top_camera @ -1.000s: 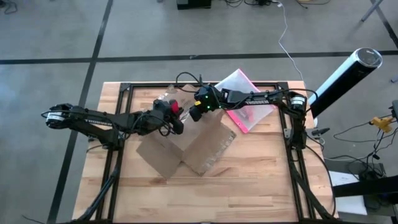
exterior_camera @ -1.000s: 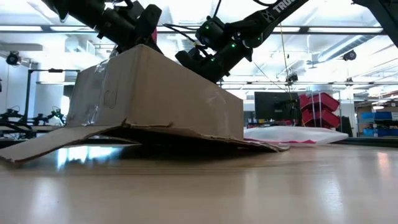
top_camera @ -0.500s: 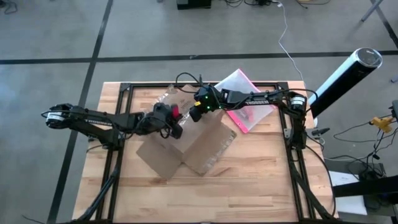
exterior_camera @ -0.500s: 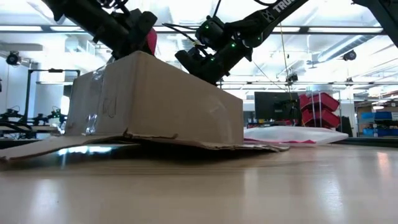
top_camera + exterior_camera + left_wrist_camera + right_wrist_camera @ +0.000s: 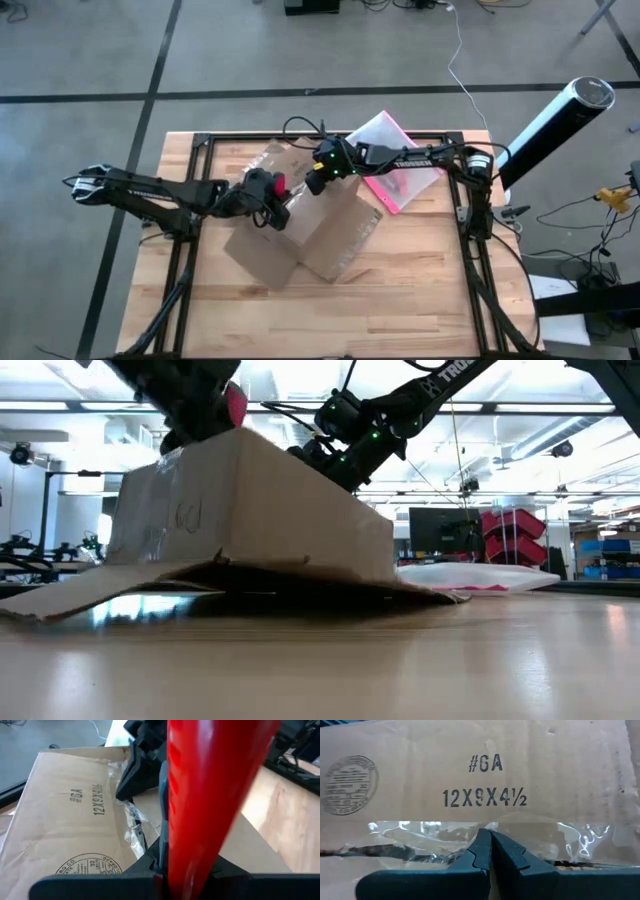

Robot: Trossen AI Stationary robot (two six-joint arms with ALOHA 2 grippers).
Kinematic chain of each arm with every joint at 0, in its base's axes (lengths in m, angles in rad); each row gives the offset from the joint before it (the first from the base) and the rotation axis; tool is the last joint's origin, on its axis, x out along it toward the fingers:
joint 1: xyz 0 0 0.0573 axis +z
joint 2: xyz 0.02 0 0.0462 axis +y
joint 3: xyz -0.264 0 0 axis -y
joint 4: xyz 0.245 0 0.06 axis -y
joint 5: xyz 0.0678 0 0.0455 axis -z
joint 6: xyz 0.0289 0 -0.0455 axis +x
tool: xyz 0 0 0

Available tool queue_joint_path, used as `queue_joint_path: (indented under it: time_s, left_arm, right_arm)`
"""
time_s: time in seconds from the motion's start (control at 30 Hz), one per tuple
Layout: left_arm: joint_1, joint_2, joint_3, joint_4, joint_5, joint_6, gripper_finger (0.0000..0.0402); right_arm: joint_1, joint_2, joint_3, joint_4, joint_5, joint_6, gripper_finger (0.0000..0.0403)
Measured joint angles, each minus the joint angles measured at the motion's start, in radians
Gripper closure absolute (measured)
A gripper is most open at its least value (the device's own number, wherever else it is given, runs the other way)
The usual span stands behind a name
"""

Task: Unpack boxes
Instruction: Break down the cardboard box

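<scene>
box: brown cardboard box (image 5: pixel 300 215) sits mid-desk (image 5: pixel 400 300), flaps splayed flat, one edge tipped up
left gripper: left gripper (image 5: pixel 277 190) over the box's top, clenched on a red tool (image 5: pixel 210 795)
right gripper: right gripper (image 5: pixel 490 851) clenched, fingers pressed together, tips at the clear tape (image 5: pixel 445 832) on the seam
pouch: pink-edged zip pouch (image 5: pixel 392 160) lies just beside the box, under the right arm

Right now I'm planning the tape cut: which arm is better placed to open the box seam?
Left: its hand holds a red tool over the box seam.
</scene>
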Motion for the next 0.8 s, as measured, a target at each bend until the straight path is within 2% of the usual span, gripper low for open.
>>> queue_joint_path:
  time_s: [0.47, 0.8]
  left_arm:
    - [-0.015, 0.0, 0.161, -0.163, 0.129, -0.032, 0.0379]
    - [-0.016, -0.006, 0.181, -0.219, 0.165, -0.017, 0.0379]
  right_arm:
    - [-0.013, 0.002, 0.0, 0.001, 0.003, 0.0, 0.0403]
    - [-0.013, 0.002, -0.001, -0.006, -0.01, -0.02, 0.0403]
